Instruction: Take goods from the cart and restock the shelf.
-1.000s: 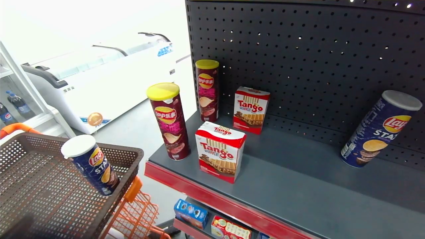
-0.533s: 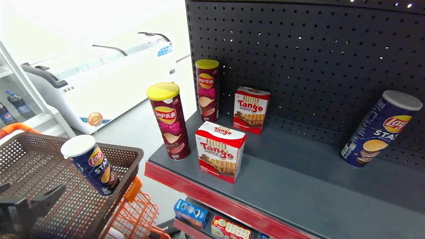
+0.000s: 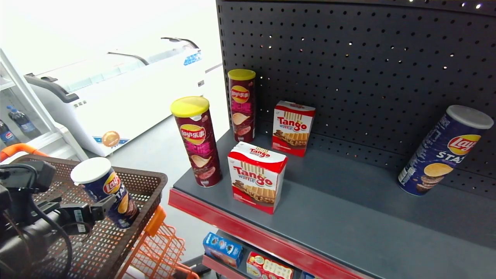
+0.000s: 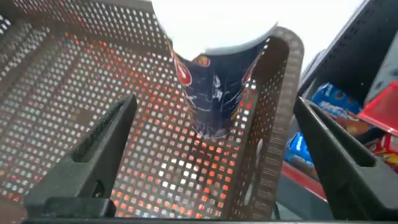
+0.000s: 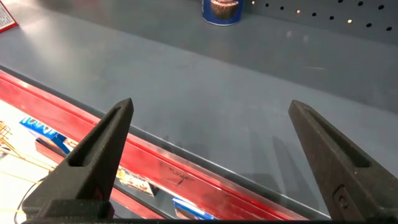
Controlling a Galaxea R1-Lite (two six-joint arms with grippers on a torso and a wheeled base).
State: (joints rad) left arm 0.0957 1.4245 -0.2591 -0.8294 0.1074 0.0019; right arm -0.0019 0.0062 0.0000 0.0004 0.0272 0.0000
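Left claw: jaws spread wide, nothing held. It hangs inside the brown perforated plastic basket of the cart, fingers pointing at the task item.

Task item: a dark-blue cylindrical crisp can with a white plastic lid. It stands on end directly ahead of the claw, in line with the gap between the fingers, and is not touched by either. Just behind the can is the basket's far wall, close to its corner.

Recommended handling, by judgement: advance straight so both fingers pass either side of the body, and close at mid-height rather than at the lid, which may pop off. The wall behind leaves little room to overrun — a push could tip the can against it. Lift clear of the rim before swinging sideways.

Beyond the basket wall lies the grey metal shelf deck. It carries two maroon cans with yellow lids and two red-and-white wafer boxes at the end nearer the claw, and a matching blue can at the far end. The bare deck beside that blue can looks the sensible destination.

Right claw: jaws wide apart, empty, over the deck's red front edge.
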